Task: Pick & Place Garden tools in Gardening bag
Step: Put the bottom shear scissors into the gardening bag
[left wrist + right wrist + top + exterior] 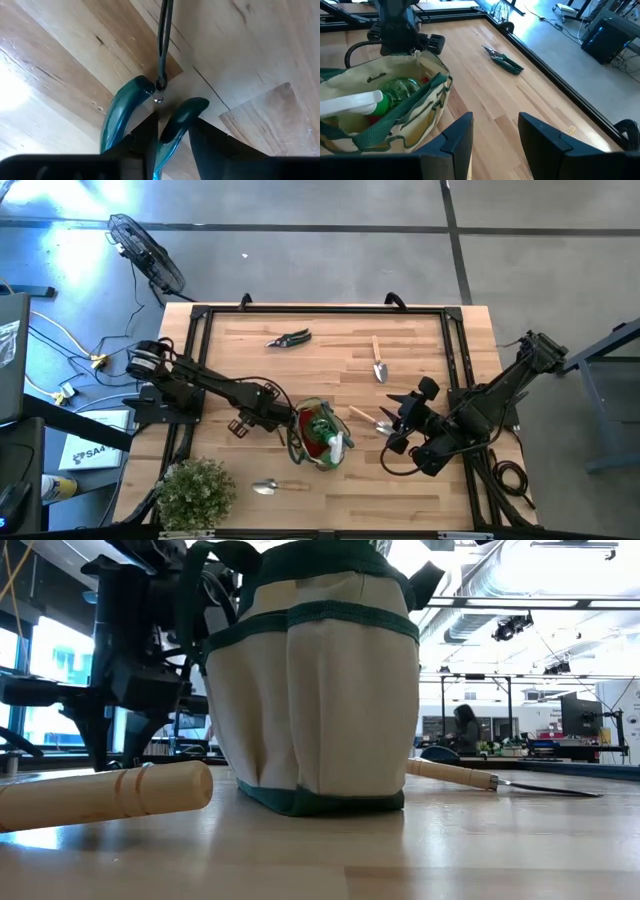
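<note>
The olive-tan gardening bag [318, 434] stands upright on its base mid-table, with a green-and-white piece [380, 97] and something red [318, 444] inside. My left gripper [272, 417] is by the bag's left rim, shut on a teal-handled tool [175, 125] seen only in the left wrist view. My right gripper [495, 135] is open and empty, right of the bag. A wooden-handled trowel [364, 418] lies flat between it and the bag. Pruning shears [290, 338] lie flat at the far side. My left gripper has one curved teal handle [172, 127] of the tool between its two fingers. The other teal handle [117, 115] lies outside one finger [142, 140]. The tool's thin dark part [163, 45] points away along the fingers, over bare wood. Whether it touches the table is not visible.
A second trowel [379, 362] lies at the far right and a third [268, 487] near the front edge, beside the bushy plant [195, 492] at the front left corner. A dark rail [320, 310] frames the table. Open wood lies between the bag and the far side.
</note>
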Controlling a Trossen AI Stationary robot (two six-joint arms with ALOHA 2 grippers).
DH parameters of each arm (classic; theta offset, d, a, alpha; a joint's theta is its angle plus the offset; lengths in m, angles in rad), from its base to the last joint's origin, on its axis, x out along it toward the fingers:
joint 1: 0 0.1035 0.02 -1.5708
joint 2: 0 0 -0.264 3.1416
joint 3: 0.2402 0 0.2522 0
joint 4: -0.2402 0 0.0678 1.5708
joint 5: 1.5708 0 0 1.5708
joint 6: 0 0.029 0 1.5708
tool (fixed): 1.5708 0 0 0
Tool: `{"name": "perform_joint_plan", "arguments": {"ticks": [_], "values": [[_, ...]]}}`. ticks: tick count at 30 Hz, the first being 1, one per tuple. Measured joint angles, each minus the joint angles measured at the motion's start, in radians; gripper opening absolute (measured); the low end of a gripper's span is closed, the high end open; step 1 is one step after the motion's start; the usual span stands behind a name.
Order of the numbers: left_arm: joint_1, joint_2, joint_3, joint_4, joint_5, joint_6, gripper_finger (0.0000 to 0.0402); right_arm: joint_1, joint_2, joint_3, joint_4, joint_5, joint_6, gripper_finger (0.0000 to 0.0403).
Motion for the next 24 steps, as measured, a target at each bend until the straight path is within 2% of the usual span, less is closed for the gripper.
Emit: {"name": "perform_joint_plan", "arguments": {"ticks": [5, 10, 15, 20, 24], "values": [[0.000, 0.003, 0.000, -0.003, -0.007, -0.030, 0.0036, 0.000, 0.000, 0.000, 0.000, 0.000, -0.010, 0.0148], [-0.004, 0.009, 0.023, -0.031, -0.035, -0.113, 0.0036, 0.003, 0.000, 0.000, 0.006, 0.009, -0.055, 0.0148], [-0.012, 0.016, 0.111, -0.206, -0.140, -0.161, 0.0035, 0.003, 0.000, 0.000, 0.007, 0.031, -0.083, 0.0148], [-0.014, 0.014, 0.171, -0.339, -0.153, -0.238, 0.0035, 0.006, 0.000, 0.000, 0.007, 0.022, -0.081, 0.0148], [-0.013, 0.013, 0.187, -0.385, -0.158, -0.276, 0.0035, 0.017, 0.000, 0.000, 0.007, 0.014, -0.081, 0.0148]]}}
